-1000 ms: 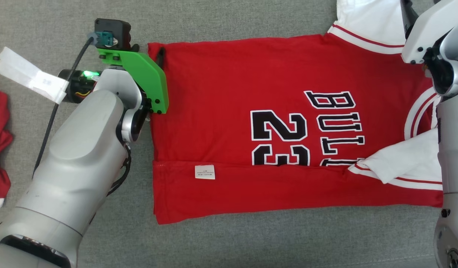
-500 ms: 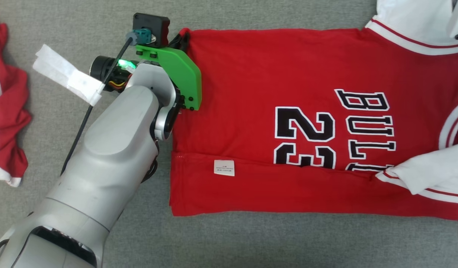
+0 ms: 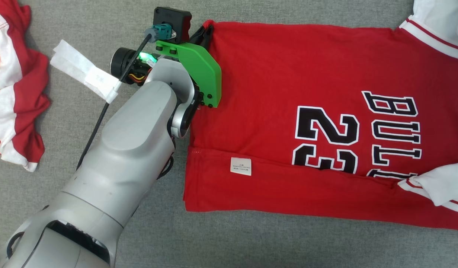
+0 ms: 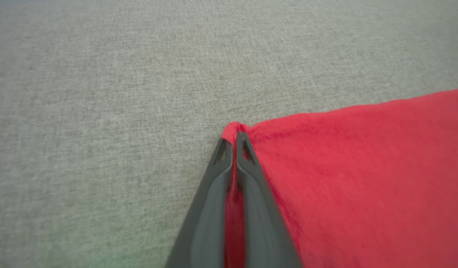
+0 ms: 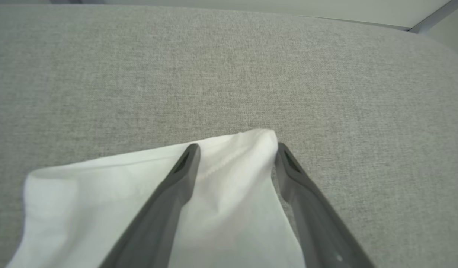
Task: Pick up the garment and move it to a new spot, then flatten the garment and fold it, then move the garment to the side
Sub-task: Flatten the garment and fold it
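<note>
A crumpled red-and-white garment (image 3: pixel 13 85) lies well left of the red Bulls jersey (image 3: pixel 288 93), which is spread on the grey cushion (image 3: pixel 251 242); the left gripper (image 4: pixel 234 139), fingers apart a second ago, now pinches the jersey's hem corner; the right gripper (image 5: pixel 238 149) stands wide, straddling the white sleeve (image 5: pixel 232 208).

Left gripper (image 4: pixel 234 139): jaws apart one second ago, now pinched together on far hem corner of red basketball jersey with white sleeves (image 3: pixel 288 74). Head camera swung left; crumpled red-and-white cloth (image 3: pixel 13 93) further into frame.
</note>
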